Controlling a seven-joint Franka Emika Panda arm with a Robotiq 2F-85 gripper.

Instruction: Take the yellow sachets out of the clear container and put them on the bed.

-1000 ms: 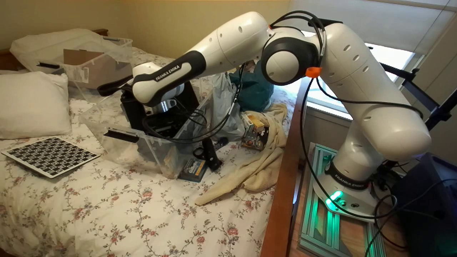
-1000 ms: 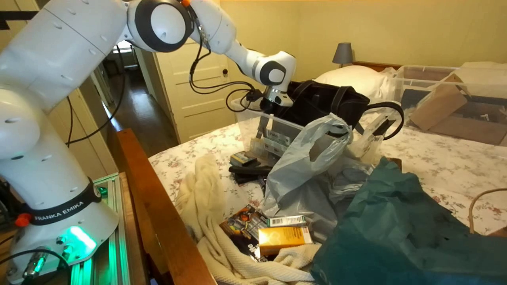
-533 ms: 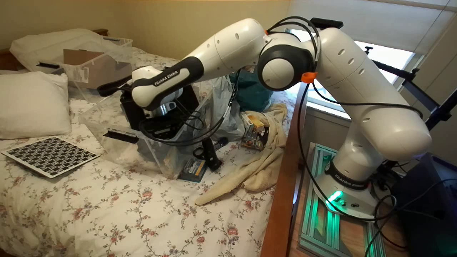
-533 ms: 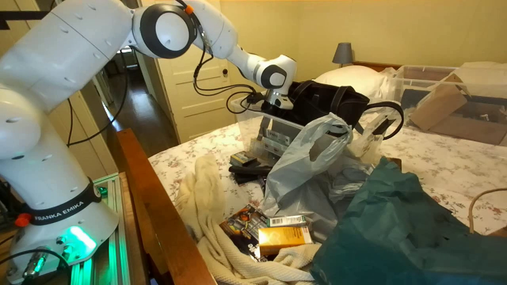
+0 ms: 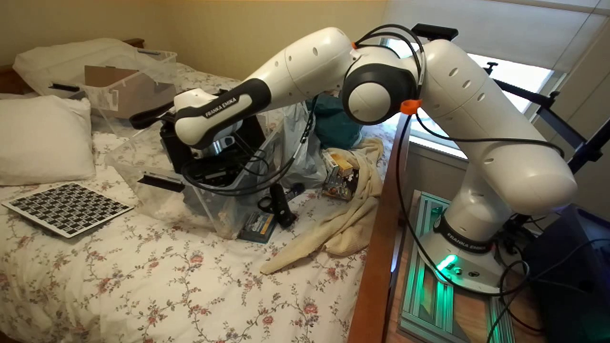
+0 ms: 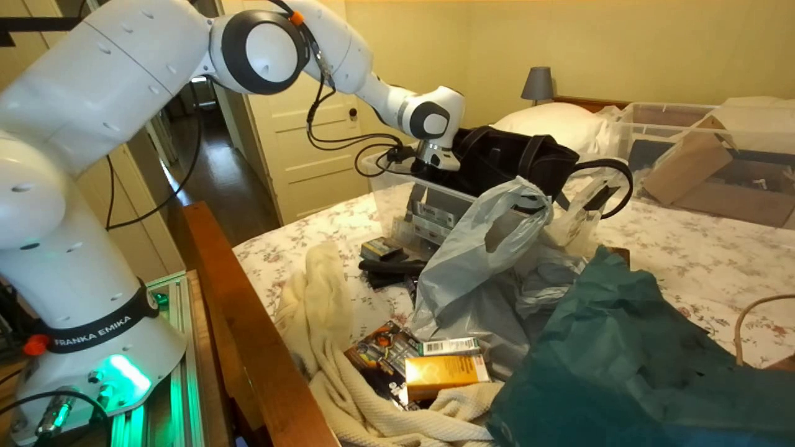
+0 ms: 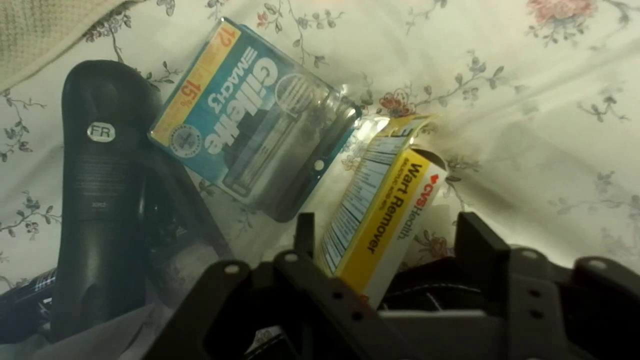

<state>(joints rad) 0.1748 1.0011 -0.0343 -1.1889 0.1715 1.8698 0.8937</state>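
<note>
Arm (image 5: 302,62) dipped since earlier frame. End effector (image 7: 387,227) spread; yellow packet (image 7: 390,215) shows in gap, wrist view's lower centre, apparently inside clear container (image 5: 157,200); long axis leans upper right, twist likely needed.

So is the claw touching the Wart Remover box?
Cannot tell: in the wrist view, the box lies partly behind the open claw, masking any contact.
</note>
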